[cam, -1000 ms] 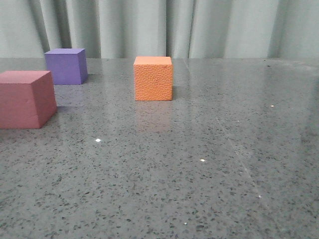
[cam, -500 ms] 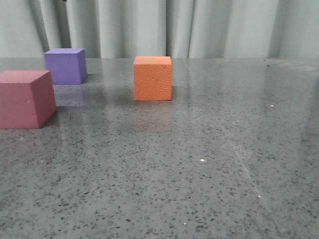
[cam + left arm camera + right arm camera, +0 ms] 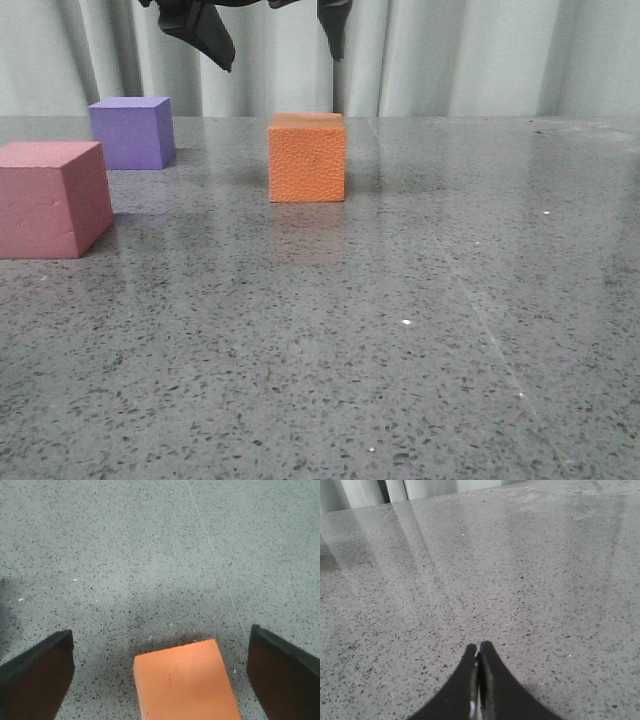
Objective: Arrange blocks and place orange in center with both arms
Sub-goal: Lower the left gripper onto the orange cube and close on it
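The orange cube [image 3: 307,158] stands on the grey speckled tabletop, mid-table. The purple cube [image 3: 132,132] is at the far left and the pink-red cube [image 3: 52,198] is nearer on the left edge. My left gripper [image 3: 280,45] hangs open above the orange cube, its two black fingers spread wider than the cube. In the left wrist view the orange cube [image 3: 185,682] lies between the fingers [image 3: 40,680], touching neither. My right gripper [image 3: 478,650] is shut and empty over bare tabletop; it does not show in the front view.
A pale green curtain [image 3: 450,55] hangs behind the table's far edge. Bare tabletop [image 3: 450,300] stretches right of and in front of the orange cube.
My left gripper has come down into the front view from above and now hangs over the orange cube. The three cubes have not moved.
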Controlling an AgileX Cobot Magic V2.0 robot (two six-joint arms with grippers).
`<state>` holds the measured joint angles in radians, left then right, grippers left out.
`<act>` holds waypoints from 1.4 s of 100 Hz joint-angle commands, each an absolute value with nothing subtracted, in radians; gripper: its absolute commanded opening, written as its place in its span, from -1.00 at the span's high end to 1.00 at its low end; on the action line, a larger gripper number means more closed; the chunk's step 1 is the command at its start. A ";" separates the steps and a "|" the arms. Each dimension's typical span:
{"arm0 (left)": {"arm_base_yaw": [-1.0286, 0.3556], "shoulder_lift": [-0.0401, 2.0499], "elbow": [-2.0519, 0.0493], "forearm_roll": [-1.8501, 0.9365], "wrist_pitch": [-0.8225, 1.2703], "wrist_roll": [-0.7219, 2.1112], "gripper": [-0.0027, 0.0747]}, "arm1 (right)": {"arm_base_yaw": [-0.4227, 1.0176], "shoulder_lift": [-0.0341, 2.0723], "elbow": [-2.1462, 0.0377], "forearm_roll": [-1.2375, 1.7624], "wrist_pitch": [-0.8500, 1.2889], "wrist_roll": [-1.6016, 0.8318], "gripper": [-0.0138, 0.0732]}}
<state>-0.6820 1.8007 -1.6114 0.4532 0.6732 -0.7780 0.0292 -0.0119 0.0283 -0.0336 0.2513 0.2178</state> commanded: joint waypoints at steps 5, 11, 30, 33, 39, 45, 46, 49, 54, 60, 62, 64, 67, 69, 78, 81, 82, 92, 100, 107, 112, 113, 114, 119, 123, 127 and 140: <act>-0.690 1.754 -1.648 0.469 0.614 -0.788 -0.75 | 0.028 -0.032 0.014 -0.046 0.165 0.209 0.82; -0.694 1.754 -1.648 0.446 0.608 -0.788 -0.75 | 0.028 -0.032 0.014 -0.046 0.165 0.209 0.82; -0.721 1.774 -1.648 0.438 0.617 -0.788 -0.75 | 0.028 -0.032 0.014 -0.046 0.165 0.209 0.82; -0.724 1.782 -1.648 0.438 0.621 -0.790 -0.75 | 0.028 -0.032 0.014 -0.046 0.165 0.209 0.82; -0.730 1.791 -1.648 0.438 0.623 -0.795 -0.75 | 0.028 -0.032 0.014 -0.046 0.165 0.209 0.82; -0.733 1.800 -1.648 0.441 0.628 -0.803 -0.75 | 0.028 -0.032 0.014 -0.046 0.165 0.209 0.82; -0.733 1.800 -1.648 0.441 0.631 -0.809 -0.75 | 0.028 -0.032 0.014 -0.046 0.165 0.209 0.82; -0.733 1.806 -1.648 0.446 0.633 -0.820 -0.75 | 0.028 -0.032 0.014 -0.046 0.165 0.209 0.82; -0.733 1.810 -1.648 0.461 0.644 -0.839 -0.75 | 0.028 -0.032 0.014 -0.046 0.165 0.209 0.82; -0.733 1.815 -1.648 0.486 0.660 -0.870 -0.75 | 0.028 -0.032 0.014 -0.046 0.165 0.209 0.82; -0.733 1.815 -1.648 0.490 0.665 -0.876 -0.75 | 0.028 -0.032 0.014 -0.046 0.165 0.209 0.82; -0.733 1.817 -1.648 0.495 0.668 -0.879 -0.75 | 0.028 -0.032 0.014 -0.046 0.165 0.209 0.82; -0.733 1.819 -1.648 0.499 0.672 -0.879 -0.75 | 0.028 -0.032 0.014 -0.046 0.165 0.209 0.82; -0.733 1.819 -1.648 0.499 0.675 -0.879 -0.75 | 0.028 -0.032 0.014 -0.046 0.165 0.209 0.82; -0.733 1.826 -1.648 0.499 0.675 -0.884 -0.75 | 0.028 -0.032 0.014 -0.046 0.165 0.209 0.82; -0.733 1.831 -1.648 0.499 0.675 -0.891 -0.75 | 0.028 -0.032 0.014 -0.046 0.165 0.209 0.82; -0.733 1.833 -1.648 0.499 0.675 -0.891 -0.75 | 0.028 -0.032 0.014 -0.046 0.165 0.209 0.82; -0.733 1.853 -1.648 0.495 0.677 -0.897 -0.75 | 0.028 -0.032 0.014 -0.046 0.165 0.209 0.82; -0.734 1.871 -1.648 0.491 0.689 -0.897 -0.75 | 0.028 -0.032 0.014 -0.046 0.165 0.209 0.82; -0.734 1.880 -1.648 0.487 0.700 -0.897 -0.75 | 0.028 -0.032 0.014 -0.046 0.165 0.209 0.82; -0.734 1.884 -1.648 0.483 0.702 -0.897 -0.73 | 0.028 -0.032 0.014 -0.046 0.165 0.209 0.82; -0.734 1.884 -1.648 0.483 0.702 -0.897 -0.72 | 0.028 -0.032 0.014 -0.046 0.165 0.209 0.82; -0.734 1.884 -1.648 0.483 0.704 -0.897 -0.71 | 0.028 -0.032 0.014 -0.046 0.165 0.209 0.82; -0.734 1.884 -1.648 0.481 0.704 -0.897 -0.63 | 0.028 -0.032 0.014 -0.046 0.165 0.209 0.82; -0.734 1.884 -1.648 0.481 0.704 -0.897 -0.53 | 0.028 -0.032 0.014 -0.046 0.165 0.209 0.82; -0.734 1.884 -1.648 0.481 0.706 -0.897 -0.43 | 0.028 -0.032 0.014 -0.046 0.165 0.209 0.82; -0.745 1.875 -1.648 0.497 0.708 -0.897 -0.02 | 0.028 -0.032 0.014 -0.046 0.165 0.209 0.82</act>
<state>-0.7313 1.9371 -1.6171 0.4647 0.7331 -0.8869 0.0292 -0.0119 0.0283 -0.0336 0.2513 0.2178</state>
